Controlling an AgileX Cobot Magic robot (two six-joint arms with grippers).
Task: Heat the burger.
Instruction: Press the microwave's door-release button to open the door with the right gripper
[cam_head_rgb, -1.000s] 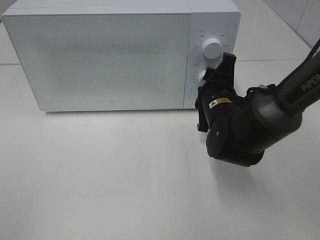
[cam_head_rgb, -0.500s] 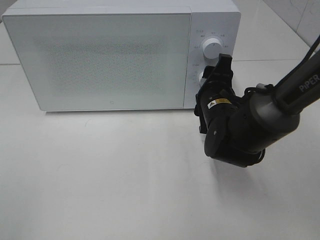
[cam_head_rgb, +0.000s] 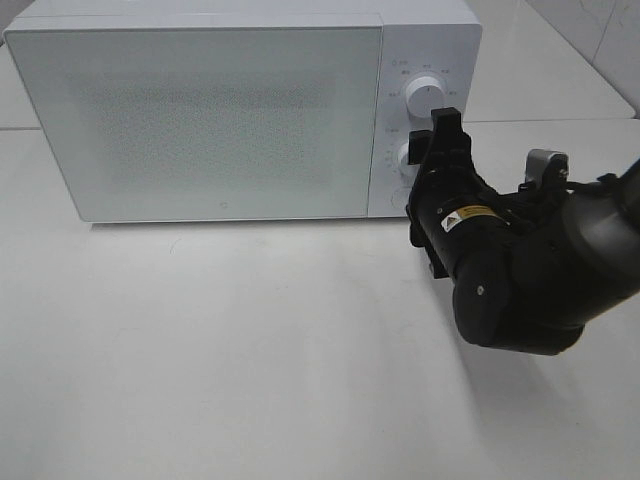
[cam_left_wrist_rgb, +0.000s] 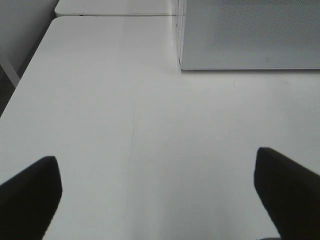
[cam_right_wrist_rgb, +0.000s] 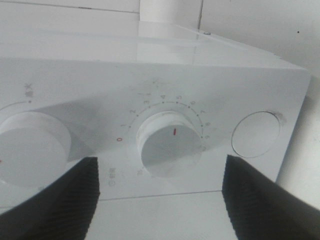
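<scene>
You can't find the burger in any view; only your right wrist view shows the right gripper (cam_right_wrist_rgb: 159, 167) spread clear of the round white timer dial (cam_right_wrist_rgb: 170, 145) on the closed, matte-fronted microwave (cam_head_rgb: 200, 110), while the left gripper (cam_left_wrist_rgb: 160, 175) gapes over the smooth white table (cam_left_wrist_rgb: 125, 100)

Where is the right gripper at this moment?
High view, right side: the right gripper is at the microwave's control panel, open in front of the lower dial.

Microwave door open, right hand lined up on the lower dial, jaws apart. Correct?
Not quite: the microwave door is shut, flush with the control panel, as the exterior high view shows. The rest stands: the right hand is lined up on the lower dial, jaws apart on either side of it.
</scene>
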